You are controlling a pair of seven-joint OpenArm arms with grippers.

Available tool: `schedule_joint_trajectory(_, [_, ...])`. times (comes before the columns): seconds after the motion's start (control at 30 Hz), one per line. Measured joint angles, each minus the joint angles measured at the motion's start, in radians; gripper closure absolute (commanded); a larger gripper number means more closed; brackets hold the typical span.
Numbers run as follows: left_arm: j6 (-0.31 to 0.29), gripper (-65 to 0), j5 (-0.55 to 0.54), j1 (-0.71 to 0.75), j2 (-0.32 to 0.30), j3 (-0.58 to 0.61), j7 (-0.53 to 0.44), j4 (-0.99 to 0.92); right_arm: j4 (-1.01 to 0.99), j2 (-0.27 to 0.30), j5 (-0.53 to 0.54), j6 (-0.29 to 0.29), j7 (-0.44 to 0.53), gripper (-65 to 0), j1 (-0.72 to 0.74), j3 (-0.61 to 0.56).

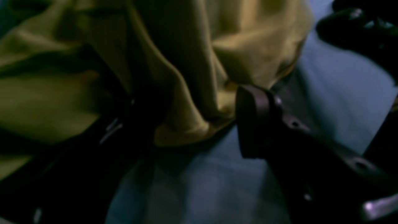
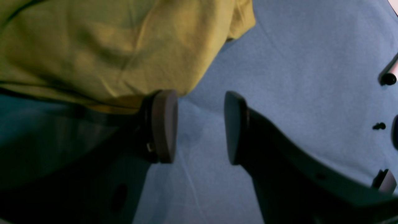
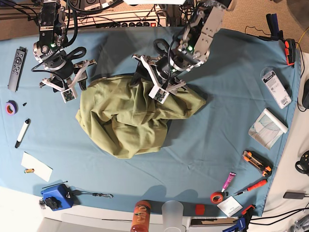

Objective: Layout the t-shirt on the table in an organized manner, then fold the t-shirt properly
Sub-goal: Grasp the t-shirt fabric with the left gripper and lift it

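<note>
Lying: the t-shirt (image 3: 130, 116) sits crumpled mid-surface (image 3: 222, 130).
Left claw (image 1: 199, 121): spread wide, fingers straddling a fold at the shirt's far edge.
Right claw (image 2: 200, 127): spread, empty, one finger touching the shirt's corner.

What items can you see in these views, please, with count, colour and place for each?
t-shirt: one, olive green, crumpled mid-table.
table: one, light blue cloth.
remote: one, grey, far left edge.
tape roll: one, purple, left edge.
marker: one, white and black, left side.
paper note: one, white, lower left.
blue device: one, lower left edge.
cup: one, clear, bottom edge.
utility knife: one, orange and black, lower right.
screwdriver: one, red handle, lower right.
left gripper: black, open around a shirt fold.
right gripper: black, open, at shirt's edge.
</note>
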Motion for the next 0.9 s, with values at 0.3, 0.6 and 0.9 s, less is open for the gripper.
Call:
schedule_joint_trajectory(0.3, [0.001,-8.7,-0.028,-0.012,0.0,-0.002,0.02,-0.011,0.0,0.0,-0.029,0.0,-0.001,-24.9,0.0,0.0])
schedule_joint_trajectory(0.6, [-0.009,0.0,-0.035,-0.01,0.02,-0.002,0.129,0.206,0.0,0.0,-0.1,-0.058,0.001,-24.9,0.0,0.0])
schedule_joint_trajectory(0.9, [-0.139,0.0,-0.044,-0.045,0.082,0.226,0.123,0.277,0.0,0.0,-0.25,-0.241,-0.014,-24.9,0.0,0.001])
